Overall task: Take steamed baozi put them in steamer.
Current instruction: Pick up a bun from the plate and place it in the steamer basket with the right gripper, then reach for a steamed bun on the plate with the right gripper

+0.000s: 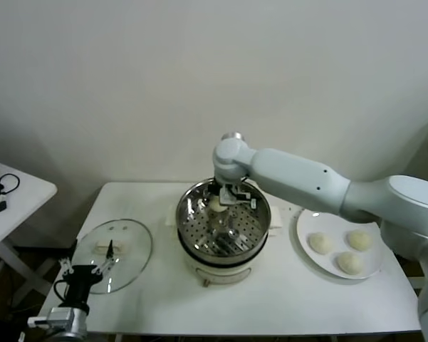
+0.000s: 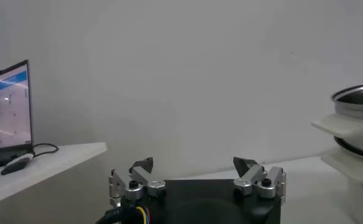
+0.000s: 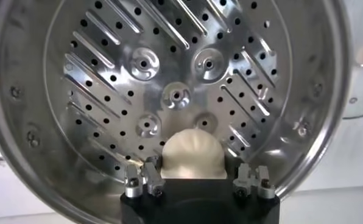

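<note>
Nearest the robot, at the bench's front left corner, the left gripper hangs idle well above the near edge of a round glass lid. Its jaws are spread wide with nothing between them. The lid lies flat on the bench, to the left of the steamer and apart from it.

The steamer stands in the middle of the bench, a shiny steel pot on a white base with its perforated tray bare across the near and middle part. To its right lies a flat white plate carrying three steamed baozi, grouped close together around the middle of the plate.

Farther back, the right arm reaches in from the right, over the plate's far edge, and bends down into the pot. The right gripper is inside the steamer at its far side, just below the rim. Its jaws are closed around a fourth baozi, which sits between them low over the tray near the pot's wall; whether the bun touches the tray cannot be told.

Off to the left, beyond the bench, a white side table holds a laptop with its screen lit and a dark cable. A plain pale wall closes the scene behind.
</note>
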Robot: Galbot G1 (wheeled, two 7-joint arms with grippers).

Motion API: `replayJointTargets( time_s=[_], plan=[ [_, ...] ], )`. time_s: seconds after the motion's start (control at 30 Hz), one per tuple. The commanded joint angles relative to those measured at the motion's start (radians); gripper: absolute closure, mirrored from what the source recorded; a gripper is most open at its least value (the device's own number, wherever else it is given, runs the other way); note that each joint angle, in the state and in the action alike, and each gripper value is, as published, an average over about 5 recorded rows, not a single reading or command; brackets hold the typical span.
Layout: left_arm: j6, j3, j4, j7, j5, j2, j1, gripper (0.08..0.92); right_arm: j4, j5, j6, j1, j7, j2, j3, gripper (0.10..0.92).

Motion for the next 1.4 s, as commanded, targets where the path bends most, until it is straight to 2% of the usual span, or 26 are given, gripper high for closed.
replayJointTargets(
  time_s=[0.03, 0.3, 0.53, 0.63, 0.8, 0.9, 1.07, 1.17, 1.3, 1.4],
  plan=[
    [0.002, 0.000, 0.003, -0.002, -0.004, -0.003, 0.001, 0.177, -0.052, -0.035, 0.012, -0.027, 0.001, 0.026, 0.001, 0.347],
    [0.001, -0.002, 0.007, -0.003, -0.004, -0.004, 0.001, 0.177, -0.054, -0.025, 0.013, -0.033, 0.006, 0.029, 0.003, 0.325],
    [-0.002, -0.006, 0.007, -0.004, -0.006, -0.006, 0.007, 0.177, -0.020, 0.021, -0.001, -0.002, 0.000, 0.004, -0.009, 0.221],
    [-0.002, -0.008, 0.002, -0.004, -0.007, -0.006, 0.009, 0.177, 0.012, 0.066, -0.001, 0.036, -0.014, -0.023, -0.016, 0.205],
    [0.001, -0.017, -0.007, -0.005, -0.010, -0.003, 0.011, 0.177, 0.131, 0.264, -0.044, 0.169, -0.042, -0.141, -0.057, 0.203],
    [0.001, -0.018, -0.004, -0.005, -0.011, 0.000, 0.010, 0.177, 0.183, 0.422, -0.122, 0.298, -0.040, -0.232, -0.124, 0.202],
    [0.007, -0.008, 0.002, -0.005, -0.015, 0.010, 0.000, 0.177, 0.160, 0.792, -0.320, 0.487, -0.020, -0.370, -0.319, 0.203],
    [0.009, 0.003, 0.003, -0.005, -0.020, 0.011, -0.009, 0.177, 0.121, 0.932, -0.393, 0.534, -0.011, -0.445, -0.395, 0.203],
    [0.005, 0.016, 0.000, 0.001, -0.030, 0.012, -0.014, 0.177, 0.077, 1.020, -0.495, 0.527, 0.006, -0.547, -0.451, 0.203],
    [-0.010, 0.020, -0.001, 0.029, -0.048, 0.015, -0.015, 0.177, 0.072, 1.019, -0.547, 0.475, 0.022, -0.610, -0.454, 0.203]
  ],
)
